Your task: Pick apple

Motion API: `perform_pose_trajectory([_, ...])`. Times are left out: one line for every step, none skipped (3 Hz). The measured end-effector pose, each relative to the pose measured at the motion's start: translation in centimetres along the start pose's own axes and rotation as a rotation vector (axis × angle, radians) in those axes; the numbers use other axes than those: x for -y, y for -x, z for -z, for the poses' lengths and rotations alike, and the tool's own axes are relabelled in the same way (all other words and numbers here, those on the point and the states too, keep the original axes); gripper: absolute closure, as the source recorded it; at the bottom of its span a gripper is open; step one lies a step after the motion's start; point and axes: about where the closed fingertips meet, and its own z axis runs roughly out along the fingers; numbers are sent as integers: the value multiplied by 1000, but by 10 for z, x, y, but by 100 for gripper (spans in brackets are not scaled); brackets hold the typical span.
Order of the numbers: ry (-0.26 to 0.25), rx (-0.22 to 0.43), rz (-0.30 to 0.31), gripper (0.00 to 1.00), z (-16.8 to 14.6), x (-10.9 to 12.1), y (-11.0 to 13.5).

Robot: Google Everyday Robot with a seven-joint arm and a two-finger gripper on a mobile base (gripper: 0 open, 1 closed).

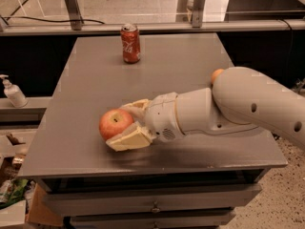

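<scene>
One pump bottle [13, 93] stands far left of the apple [116, 124], off the bench [190, 56]. Your gripper [120, 126] clasps the single apple, a finger on either side, as it rests on the bench. One can [130, 43] stands behind the apple, and one orange [217, 75] sits far right of it.

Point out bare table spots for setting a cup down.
Free: table middle between Coca-Cola can and arm; far right corner beside the can. Crowded: front, where the gripper clasps the apple, and right edge, under the arm near the orange.
</scene>
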Motion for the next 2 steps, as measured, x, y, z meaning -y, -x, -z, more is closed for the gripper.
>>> perform_pose_trajectory([-35,31,-7,100,-6,22,33])
perform_pose_trajectory([-35,31,-6,100,-6,22,33])
